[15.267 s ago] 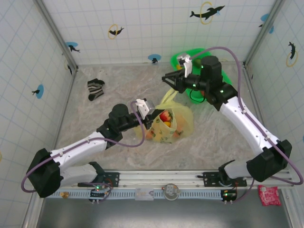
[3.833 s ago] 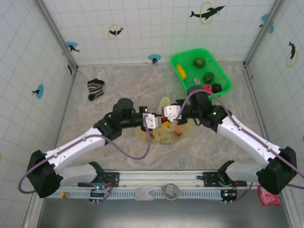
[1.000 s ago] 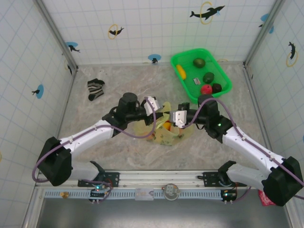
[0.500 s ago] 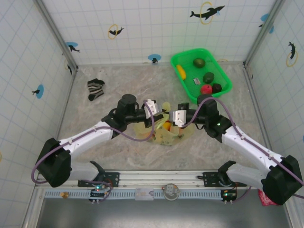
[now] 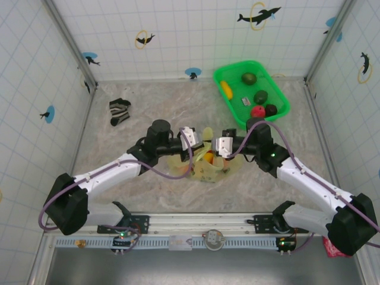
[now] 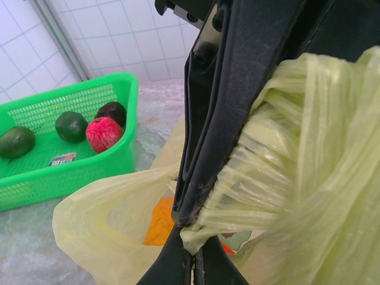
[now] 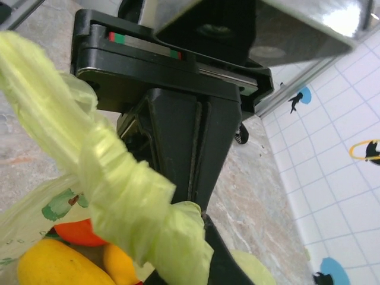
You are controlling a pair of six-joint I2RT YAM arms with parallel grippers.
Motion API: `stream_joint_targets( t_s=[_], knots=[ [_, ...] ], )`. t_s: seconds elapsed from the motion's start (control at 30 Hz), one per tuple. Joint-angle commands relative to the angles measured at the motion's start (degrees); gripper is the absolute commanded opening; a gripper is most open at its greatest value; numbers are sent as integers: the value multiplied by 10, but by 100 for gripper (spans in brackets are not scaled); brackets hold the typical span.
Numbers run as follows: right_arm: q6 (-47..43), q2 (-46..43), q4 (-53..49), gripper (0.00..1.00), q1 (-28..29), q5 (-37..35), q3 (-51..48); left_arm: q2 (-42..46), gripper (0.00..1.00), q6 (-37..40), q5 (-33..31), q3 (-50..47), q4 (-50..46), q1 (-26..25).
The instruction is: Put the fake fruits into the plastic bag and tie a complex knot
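The thin pale-yellow plastic bag (image 5: 209,172) lies mid-table, small glossy plastic fruits (image 5: 208,158) in it. Behind it to the right stands the bright green plastic basket (image 5: 249,62) holding 5 more; the striped sock (image 5: 119,111) lies behind-left.

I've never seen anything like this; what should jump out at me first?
Mid-table, the left hand and right hand meet nose to nose, each pinching a twisted handle of a pale-yellow plastic bag that has orange and yellow fake fruits inside. At the back right, a bright green basket holds more, among them a red fruit.
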State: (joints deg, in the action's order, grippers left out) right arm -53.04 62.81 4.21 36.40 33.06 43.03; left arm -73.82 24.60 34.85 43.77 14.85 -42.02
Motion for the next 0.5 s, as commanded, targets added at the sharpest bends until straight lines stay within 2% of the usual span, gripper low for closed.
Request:
stream_joint_targets(
  t_s=[0.0, 0.07, 0.23, 0.33, 0.37, 0.47],
  knots=[
    [18, -14, -15, 19, 0, -15, -3, 19, 0, -3, -20, -14, 38, -1],
    [22, -32, -14, 25, 0, -30, -15, 23, 0, -12, -32, -25, 49, -1],
    [41, -74, -14, 31, 1, -55, -45, 35, 0, -34, -66, -42, 71, -1],
    [71, -104, -19, 36, 15, -79, -56, 41, 0, -76, -94, -51, 92, -1],
    [97, -117, -4, 38, 22, -97, -66, 42, 0, -90, -100, -53, 96, -1],
    [301, -162, 117, 41, 55, -229, -98, 50, 0, -125, -119, -61, 100, -1]
  ],
)
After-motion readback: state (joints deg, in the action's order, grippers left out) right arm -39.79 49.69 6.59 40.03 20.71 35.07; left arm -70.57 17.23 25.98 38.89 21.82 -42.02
